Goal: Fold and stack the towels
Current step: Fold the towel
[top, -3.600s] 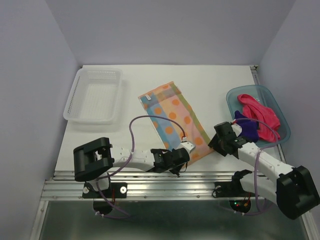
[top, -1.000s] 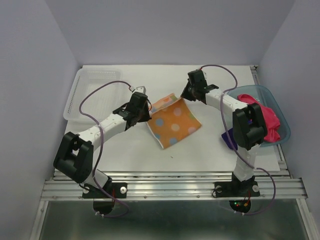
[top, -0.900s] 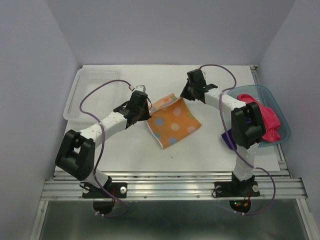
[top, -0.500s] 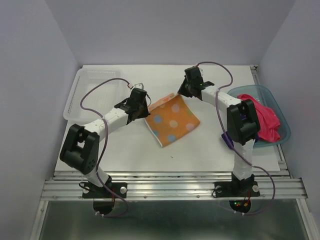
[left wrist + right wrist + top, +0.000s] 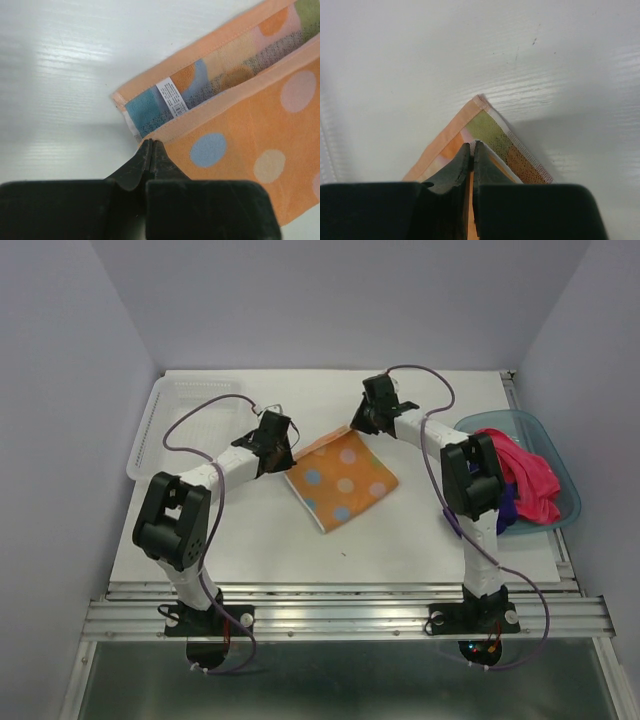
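The left claw [image 5: 287, 450] and the right claw [image 5: 353, 427], each pinching a corner tight, have pulled the orange dotted towel [image 5: 342, 482] over itself on the white table [image 5: 400, 540], so its first fold looks nearly done.

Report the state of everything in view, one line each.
orange towel: folded in half, lying flat, lower layer peeking out at the far edge.
left hand: shut on the orange towel's upper-layer corner.
right hand: shut on its other far corner.
teal tub: upright, holding two towels.
pink-red towel: crumpled, unfolded, in the teal tub.
purple towel: hanging over the teal tub's left rim, partly hidden.
clear basket: upright, nothing seen inside.
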You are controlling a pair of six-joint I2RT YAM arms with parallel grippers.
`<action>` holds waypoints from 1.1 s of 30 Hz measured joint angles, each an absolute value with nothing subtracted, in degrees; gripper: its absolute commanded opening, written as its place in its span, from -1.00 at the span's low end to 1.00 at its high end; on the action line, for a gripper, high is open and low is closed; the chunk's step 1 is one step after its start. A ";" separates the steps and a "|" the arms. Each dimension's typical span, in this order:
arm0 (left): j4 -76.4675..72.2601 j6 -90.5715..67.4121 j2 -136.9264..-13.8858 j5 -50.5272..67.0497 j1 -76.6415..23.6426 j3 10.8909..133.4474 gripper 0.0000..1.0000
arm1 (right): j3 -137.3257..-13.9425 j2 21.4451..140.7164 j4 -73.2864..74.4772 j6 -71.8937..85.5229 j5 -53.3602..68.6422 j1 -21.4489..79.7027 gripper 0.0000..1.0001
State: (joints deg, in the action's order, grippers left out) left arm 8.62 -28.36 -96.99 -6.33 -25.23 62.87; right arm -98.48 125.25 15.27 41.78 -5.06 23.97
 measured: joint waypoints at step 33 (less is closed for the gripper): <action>4.29 -27.77 -76.69 -9.02 -53.21 46.04 0.75 | -50.63 84.16 12.45 42.28 -3.84 23.94 0.99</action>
State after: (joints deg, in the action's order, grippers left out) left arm 4.29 -27.77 -76.69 -9.02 -53.21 46.04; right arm -50.63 84.16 12.45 42.28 -3.84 23.94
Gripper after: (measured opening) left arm 0.884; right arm 0.992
